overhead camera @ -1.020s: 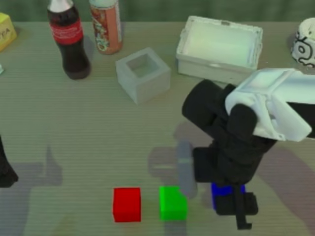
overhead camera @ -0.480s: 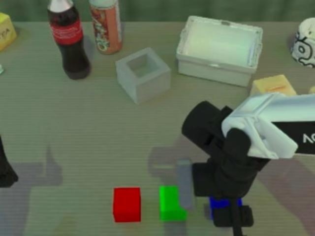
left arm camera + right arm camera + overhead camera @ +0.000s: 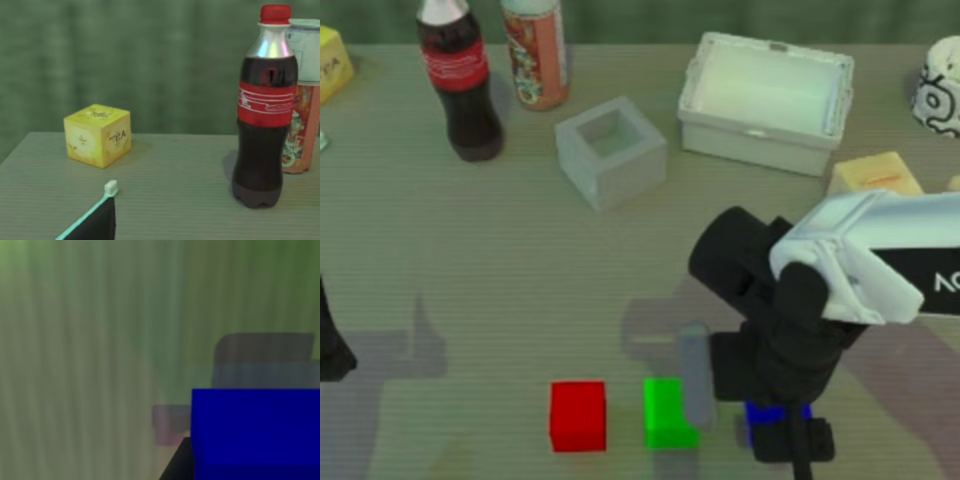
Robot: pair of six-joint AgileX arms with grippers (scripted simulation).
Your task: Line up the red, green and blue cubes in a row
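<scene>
The blue cube (image 3: 777, 412) is gripped by the right gripper (image 3: 790, 438) low over the counter (image 3: 500, 290), just right of the green cube (image 3: 668, 412) and red cube (image 3: 578, 415), so the row can be completed. The left arm is parked at the counter's left edge.

Your top view looks down at a slant on the counter (image 3: 500, 260) from above. Your left wrist view sits low, facing the cola bottle (image 3: 263, 107) and yellow box (image 3: 98, 135), which the top view shares. Your right wrist view presses close against the blue cube (image 3: 255, 432).
</scene>
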